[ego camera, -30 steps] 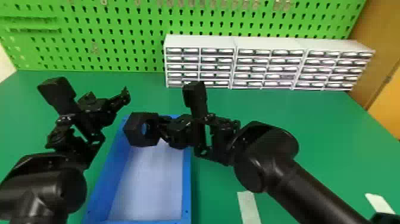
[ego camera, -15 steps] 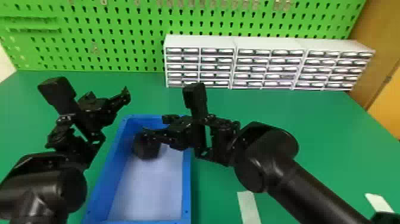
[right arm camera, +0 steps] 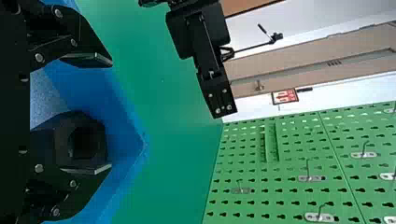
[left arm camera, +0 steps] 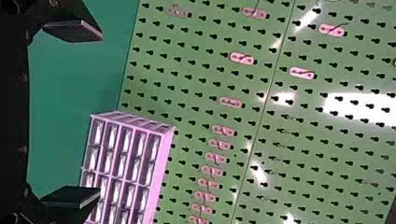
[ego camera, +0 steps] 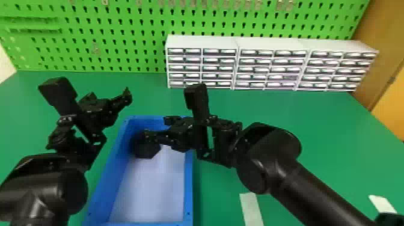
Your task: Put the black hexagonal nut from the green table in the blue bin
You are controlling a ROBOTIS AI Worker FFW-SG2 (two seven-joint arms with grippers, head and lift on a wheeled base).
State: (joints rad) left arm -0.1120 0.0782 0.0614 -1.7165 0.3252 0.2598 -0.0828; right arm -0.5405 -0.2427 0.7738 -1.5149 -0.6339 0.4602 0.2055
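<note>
Head view | nut in bin's upper left corner, left of centre | right jaws spread low, seemingly leaving it free within the walls | left jaws spread, parked, upper left.

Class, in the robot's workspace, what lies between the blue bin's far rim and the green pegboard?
A strip of the green table lies between the blue bin and the pegboard; the head view shows this.

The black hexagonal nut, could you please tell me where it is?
In the head view, the nut is inside the blue bin, near its far left corner, by the right gripper.
</note>
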